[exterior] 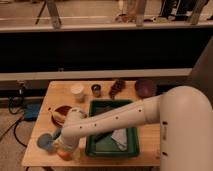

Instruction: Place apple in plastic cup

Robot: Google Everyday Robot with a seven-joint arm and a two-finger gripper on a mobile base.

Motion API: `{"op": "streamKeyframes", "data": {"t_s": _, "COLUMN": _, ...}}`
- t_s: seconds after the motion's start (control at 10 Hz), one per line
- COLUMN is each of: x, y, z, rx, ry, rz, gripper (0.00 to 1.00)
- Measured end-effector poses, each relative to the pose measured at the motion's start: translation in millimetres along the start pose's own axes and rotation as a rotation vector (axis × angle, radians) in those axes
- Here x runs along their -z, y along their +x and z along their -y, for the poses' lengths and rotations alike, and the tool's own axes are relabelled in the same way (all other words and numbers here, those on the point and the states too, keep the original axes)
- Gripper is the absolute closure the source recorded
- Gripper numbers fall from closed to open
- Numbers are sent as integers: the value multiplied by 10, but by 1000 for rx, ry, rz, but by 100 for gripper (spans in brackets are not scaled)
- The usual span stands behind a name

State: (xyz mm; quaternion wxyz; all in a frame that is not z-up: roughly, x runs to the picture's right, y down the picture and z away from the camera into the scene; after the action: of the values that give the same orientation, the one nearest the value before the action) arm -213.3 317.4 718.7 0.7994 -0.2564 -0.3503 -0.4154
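The apple (63, 154) is a small orange-yellow fruit at the front left of the wooden table (155, 150). My gripper (66, 146) is right over it, at the end of the white arm that reaches across from the right. The gripper hides most of the apple. The plastic cup (45, 141) is pale blue and stands just left of the gripper and the apple, close to the table's left edge.
A green tray (102, 107) with a cloth in it sits at the table's middle, under the arm. A red plate (60, 113) lies behind the gripper. At the back stand a white cup (77, 92), a dark small cup (96, 90), a grape bunch (117, 88) and a purple bowl (145, 88).
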Motion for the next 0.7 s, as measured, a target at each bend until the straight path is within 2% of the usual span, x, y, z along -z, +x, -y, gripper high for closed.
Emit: {"op": "streamKeyframes", "data": {"t_s": 0.7, "x": -97, "y": 6, "z": -19, "rx": -20, "ry": -28, "rz": 4, "gripper": 20}}
